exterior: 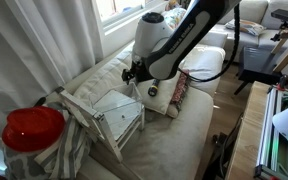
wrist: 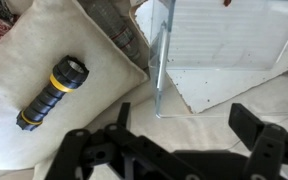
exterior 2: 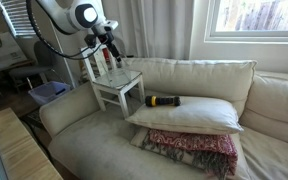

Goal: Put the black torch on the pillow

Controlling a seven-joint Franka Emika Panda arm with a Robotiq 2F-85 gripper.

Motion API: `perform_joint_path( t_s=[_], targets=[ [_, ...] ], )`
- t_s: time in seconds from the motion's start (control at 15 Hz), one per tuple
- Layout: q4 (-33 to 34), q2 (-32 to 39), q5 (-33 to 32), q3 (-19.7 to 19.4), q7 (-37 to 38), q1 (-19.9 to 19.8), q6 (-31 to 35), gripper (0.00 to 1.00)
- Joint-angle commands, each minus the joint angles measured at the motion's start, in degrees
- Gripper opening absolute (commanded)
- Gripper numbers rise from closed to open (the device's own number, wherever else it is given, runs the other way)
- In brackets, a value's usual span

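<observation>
So the small black cylindrical torch (exterior 2: 164,101) is lying flat on the big cream-white square pillow (exterior 2: 199,117). My black claw (wrist: 189,125) is spread wide, holding nothing, up by the little white wooden chair (exterior 2: 117,85).

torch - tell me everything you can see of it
The torch is a short black cylinder with a ribbed, plastic-looking body. A yellow ring sets off its wider head, and there is a yellow band at the tail. It lies flat on its side on the pillow, diagonal in the wrist view and lengthwise along the pillow's top in an exterior view. Only the pillow touches it; the open gripper is apart from it.
</observation>
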Motion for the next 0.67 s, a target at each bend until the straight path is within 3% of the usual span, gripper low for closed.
perform_joint_path(
  t_s=[0.0,0.27,0.47,0.6],
  targets=[
    [-11.2,-12.1,-5.8,4.7,-8.8,-3.8,-0.2,1.0],
    [-18.4,-20.3,-11.8,7.7,-17.8,-7.5,-1.4,1.0],
    [-23.2,-25.7,-14.9,12.6,-24.6,-13.1,-1.1,1.0],
    [-25.7,-28.3,-13.7,16.6,-29.1,-17.3,-0.6,1.0]
  ],
)
